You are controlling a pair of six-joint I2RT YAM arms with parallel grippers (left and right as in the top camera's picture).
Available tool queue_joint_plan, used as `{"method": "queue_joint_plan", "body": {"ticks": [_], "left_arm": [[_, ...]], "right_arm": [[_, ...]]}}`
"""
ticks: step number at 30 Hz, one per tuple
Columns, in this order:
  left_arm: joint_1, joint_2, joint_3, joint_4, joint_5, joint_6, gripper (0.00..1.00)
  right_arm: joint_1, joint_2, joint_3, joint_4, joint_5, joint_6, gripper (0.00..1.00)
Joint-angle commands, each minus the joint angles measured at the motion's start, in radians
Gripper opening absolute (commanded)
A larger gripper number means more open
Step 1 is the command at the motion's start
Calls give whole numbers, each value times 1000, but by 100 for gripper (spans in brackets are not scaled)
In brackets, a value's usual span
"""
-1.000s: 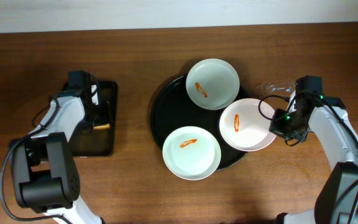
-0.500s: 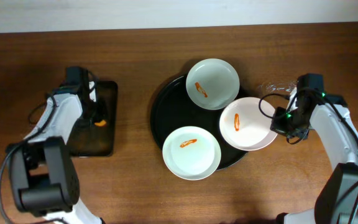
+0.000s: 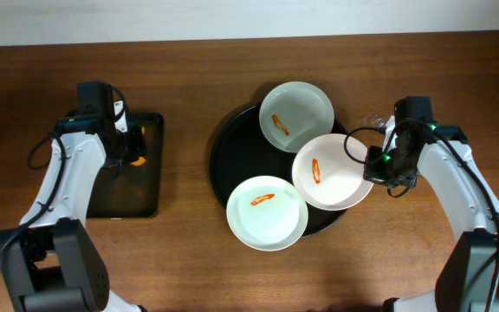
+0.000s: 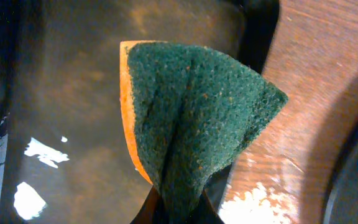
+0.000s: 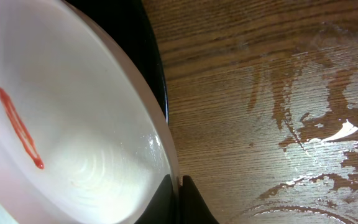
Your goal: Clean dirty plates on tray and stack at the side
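now the left fingers (image 3: pixel 128 156) pinch a green-and-orange sponge (image 4: pixel 191 124) tight above the small tray (image 3: pixel 132 195) at the frame's left. the right fingers (image 3: pixel 374 166) clamp the rim of a red-smeared plate (image 3: pixel 332 171) over the right edge of the round tray (image 3: pixel 228 165). two more smeared plates lie at its top (image 3: pixel 296 116) and bottom (image 3: pixel 267 212).

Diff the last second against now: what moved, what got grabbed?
Left claw closed on the sponge and picked it up from the rectangular tray. Right claw, pinching the right-hand plate by its rim throughout, pulled it left, further over the round tray. Unchanged: the back plate and front plate, both smeared, and the round tray.
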Motion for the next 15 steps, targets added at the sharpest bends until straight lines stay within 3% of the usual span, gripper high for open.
{"method": "queue_joint_plan", "body": {"ticks": [1, 2, 3, 4, 7, 11, 14, 15], "left_arm": [[19, -8, 10, 45, -37, -41, 0], [27, 0, 11, 35, -13, -90, 0], [40, -2, 16, -13, 191, -86, 0], [45, -4, 16, -16, 265, -27, 0], [46, 2, 16, 34, 162, -76, 0], [71, -1, 16, 18, 293, -91, 0], [71, -1, 16, 91, 235, -77, 0], [71, -2, 16, 93, 295, -77, 0]], "right_arm": [[5, -14, 20, -3, 5, -10, 4], [5, -14, 20, -3, 4, -10, 4], [5, -14, 20, -5, 5, -10, 4], [5, -14, 20, -6, 5, -10, 4], [5, -14, 24, 1, 4, -10, 4], [5, -14, 53, -11, 5, -10, 4], [7, -14, 81, -14, 5, -10, 4], [12, -15, 89, -18, 5, -10, 4]]}}
